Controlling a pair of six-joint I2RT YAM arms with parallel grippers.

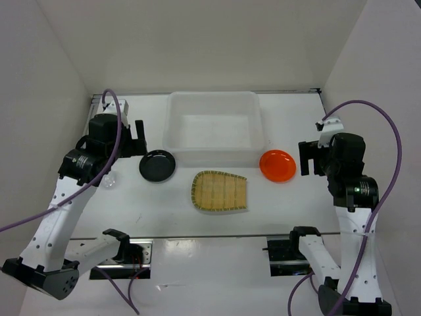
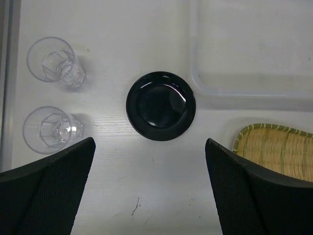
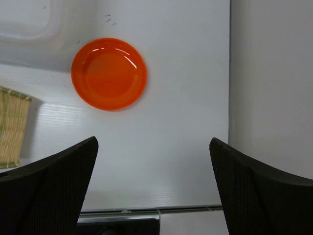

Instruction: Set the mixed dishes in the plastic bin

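The translucent white plastic bin [image 1: 172, 125] stands at the table's back middle, with nothing showing inside. A black plate [image 1: 157, 165] lies at its front left, an orange plate [image 1: 277, 165] at its front right, and a tan bamboo tray [image 1: 221, 191] in front of it. My left gripper [image 1: 135, 141] is open and empty above the table, left of the black plate [image 2: 161, 105]. Two clear glass cups [image 2: 56, 62] [image 2: 51, 129] stand left of that plate. My right gripper [image 1: 308, 158] is open and empty, to the right of the orange plate [image 3: 108, 73].
White walls close in the table on the left, back and right; the right wall [image 3: 271, 73] is close to my right gripper [image 3: 154, 142]. The bin's corner [image 2: 244, 88] and the tray's end [image 2: 276, 147] show beside my left gripper [image 2: 149, 144].
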